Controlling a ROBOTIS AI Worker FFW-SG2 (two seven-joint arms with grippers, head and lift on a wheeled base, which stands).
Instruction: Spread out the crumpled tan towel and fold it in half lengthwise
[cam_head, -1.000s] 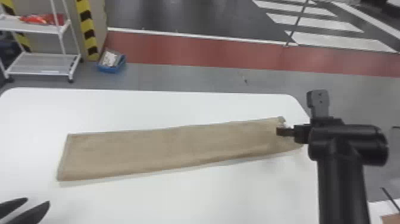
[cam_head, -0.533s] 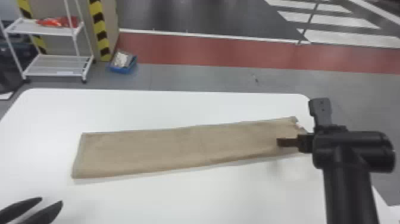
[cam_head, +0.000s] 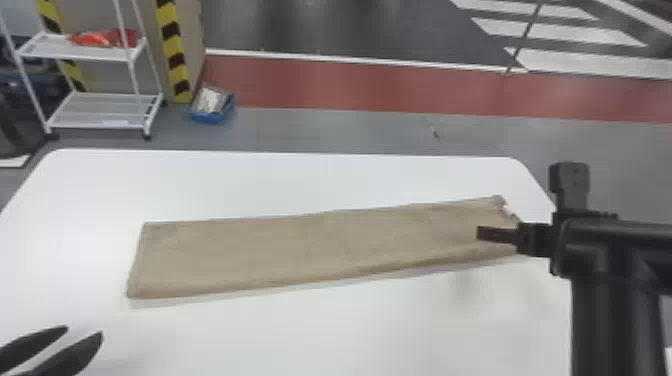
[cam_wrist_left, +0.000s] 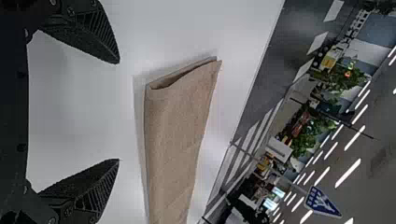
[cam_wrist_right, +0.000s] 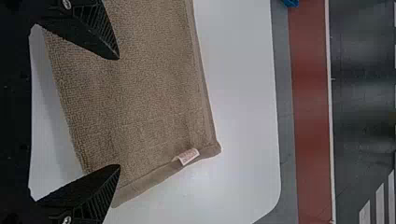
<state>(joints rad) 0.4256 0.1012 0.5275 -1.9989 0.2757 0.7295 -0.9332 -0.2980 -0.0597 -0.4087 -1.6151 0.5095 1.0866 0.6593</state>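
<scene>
The tan towel (cam_head: 320, 250) lies flat on the white table as a long folded strip, its right end angled slightly toward the far side. In the head view my left gripper (cam_head: 75, 345) is at the lower left, nearer the robot than the towel's left end. My right gripper (cam_head: 495, 234) is over the towel's right end. The left wrist view has my left gripper (cam_wrist_left: 119, 112) open, apart from the towel (cam_wrist_left: 177, 130), whose end shows two layers. In the right wrist view my right gripper (cam_wrist_right: 119, 112) stands open over the towel (cam_wrist_right: 140, 102), near a white tag (cam_wrist_right: 187, 156).
The white table (cam_head: 280, 185) has bare surface on the towel's far and near sides. Beyond it, on the floor, stand a white wire shelf (cam_head: 95, 110) and a blue bin (cam_head: 212, 107) at the far left.
The head view has shifted, so the table and towel sit farther right in it. Relative to the towel, my right gripper has moved slightly toward its middle and the robot. The towel keeps its shape.
</scene>
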